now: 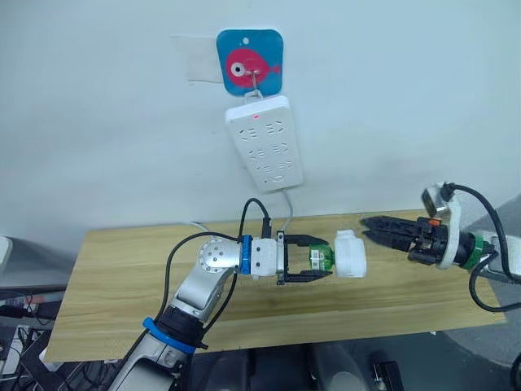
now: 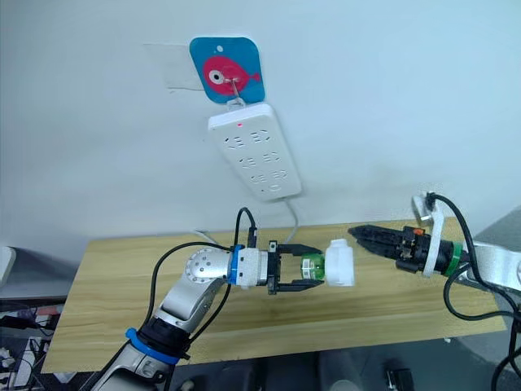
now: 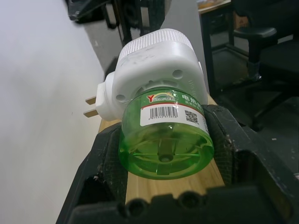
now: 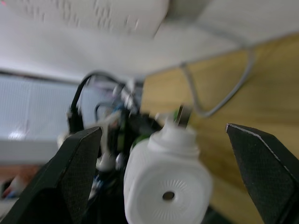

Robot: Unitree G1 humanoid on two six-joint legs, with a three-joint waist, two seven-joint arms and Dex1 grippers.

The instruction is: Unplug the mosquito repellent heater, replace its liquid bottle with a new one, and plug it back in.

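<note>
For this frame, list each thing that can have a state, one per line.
mosquito repellent heater: unplugged, held above the table, prongs bare
green liquid bottle: still in the heater, gripped by the left gripper
left gripper: shut on the bottle
right gripper: open, facing the heater
power strip: hanging on the wall, sockets empty

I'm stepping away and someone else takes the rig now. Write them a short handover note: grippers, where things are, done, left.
Left gripper: shut on the green liquid bottle, which sits in the mosquito repellent heater, held above the wooden table.
Right gripper: open, empty, facing the heater's vented end, not touching.
Done: heater is unplugged; its prongs are bare, power strip on the wall has nothing plugged in.
Left: remove the bottle, fit a new one, plug back in.
</note>
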